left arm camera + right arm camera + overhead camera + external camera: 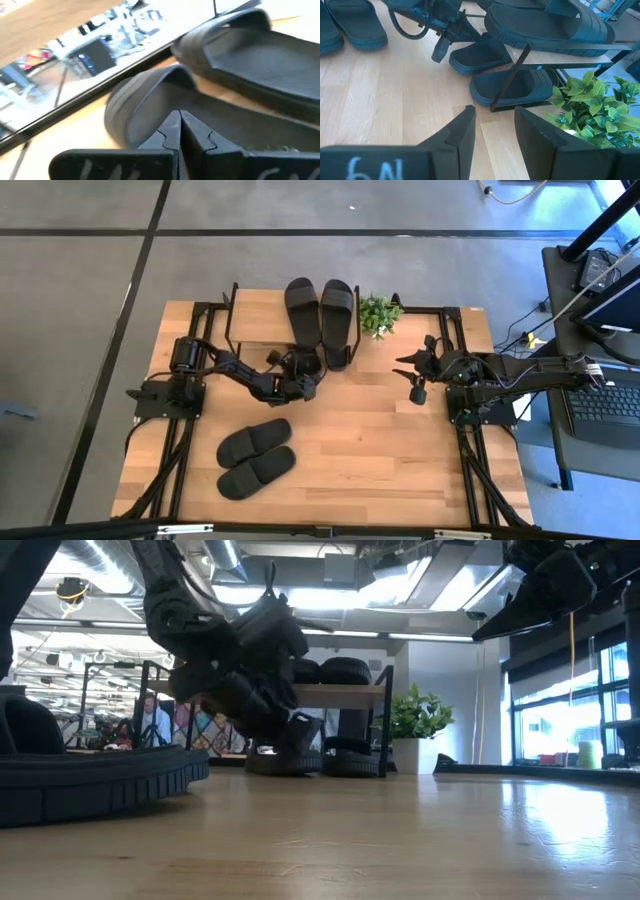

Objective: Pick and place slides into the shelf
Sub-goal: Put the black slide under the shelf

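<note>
Nearest to you in the high view, low and left of centre in the frame, a pair of slides (256, 458) lies flat on the table (380, 460), side by side and angled, untouched by either arm. Above them, at the frame's centre-left, your left gripper (305, 378) sits low at the front edge of the shelf (258, 315), on a slide at the lower tier (481, 59); in its wrist view the two fingers (170, 132) meet tip to tip, pressed together over the slide's sole, so the gripper reads as closed, though you cannot tell whether any rubber is pinched between them. A second slide (512, 87) lies just beside that one under the shelf's plank, partly poking out past the black frame. On the right side of the high view your right gripper (412, 373) hangs above bare table, well apart from the shelf, its fingers spread apart and holding nothing. Farther back, toward the top of the frame, two more slides (320, 305) rest side by side on the shelf's top plank, and a small green plant (379, 314) stands just beside the shelf's right end.
</note>
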`<state>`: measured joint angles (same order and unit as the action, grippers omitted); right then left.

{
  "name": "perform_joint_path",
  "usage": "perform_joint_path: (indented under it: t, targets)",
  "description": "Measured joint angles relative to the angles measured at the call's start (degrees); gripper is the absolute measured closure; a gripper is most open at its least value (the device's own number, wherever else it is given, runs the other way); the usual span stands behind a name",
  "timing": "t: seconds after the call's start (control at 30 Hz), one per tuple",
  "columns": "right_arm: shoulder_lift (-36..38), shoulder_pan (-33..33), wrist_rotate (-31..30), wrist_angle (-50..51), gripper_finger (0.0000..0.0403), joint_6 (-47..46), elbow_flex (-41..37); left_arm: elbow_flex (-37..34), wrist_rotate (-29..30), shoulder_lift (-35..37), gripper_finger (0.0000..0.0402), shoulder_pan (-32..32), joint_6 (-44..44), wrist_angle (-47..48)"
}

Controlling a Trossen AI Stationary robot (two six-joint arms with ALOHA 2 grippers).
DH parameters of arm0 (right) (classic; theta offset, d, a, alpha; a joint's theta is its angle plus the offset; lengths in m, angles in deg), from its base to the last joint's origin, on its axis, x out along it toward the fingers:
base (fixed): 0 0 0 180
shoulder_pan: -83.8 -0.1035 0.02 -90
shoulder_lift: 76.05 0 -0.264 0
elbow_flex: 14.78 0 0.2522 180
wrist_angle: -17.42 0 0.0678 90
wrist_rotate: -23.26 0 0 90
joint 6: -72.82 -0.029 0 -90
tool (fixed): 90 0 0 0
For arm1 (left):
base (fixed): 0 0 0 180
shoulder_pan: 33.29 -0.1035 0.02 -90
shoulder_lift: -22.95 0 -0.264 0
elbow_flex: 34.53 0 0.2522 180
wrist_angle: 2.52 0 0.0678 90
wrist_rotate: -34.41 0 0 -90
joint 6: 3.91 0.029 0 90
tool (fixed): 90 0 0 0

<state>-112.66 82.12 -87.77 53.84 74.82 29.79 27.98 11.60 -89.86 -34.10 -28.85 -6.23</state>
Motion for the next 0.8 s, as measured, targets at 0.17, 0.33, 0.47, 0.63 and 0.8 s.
perform_joint_path:
  t: [0.17, 0.33, 0.47, 0.63, 0.8]
  targets:
    - [0.0, 0.0, 0.0, 0.0, 0.0265, -0.3, 0.0, 0.0, -0.5, 0.0, 0.0401, 0.1, -9.7, 7.5]
    - [0.0, 0.0, 0.0, 0.0, 0.0265, -0.3, 0.0, 0.0, -1.2, 0.0, 0.0401, -0.2, -19.1, 16.5]
    - [0.0, 0.0, 0.0, 0.0, 0.0265, -0.3, 0.0, 0.1, -4.1, 0.3, 0.0401, -1.6, -25.7, 20.8]
    - [0.0, 0.0, 0.0, 0.0, 0.0265, -0.3, 0.0, 0.0, -11.9, 0.0, 0.0401, -4.2, -25.6, 20.2]
    - [0.0, 0.0, 0.0, 0.0, 0.0265, -0.2, 0.0, 0.2, -16.0, -0.6, 0.0401, -6.0, -25.5, 17.0]
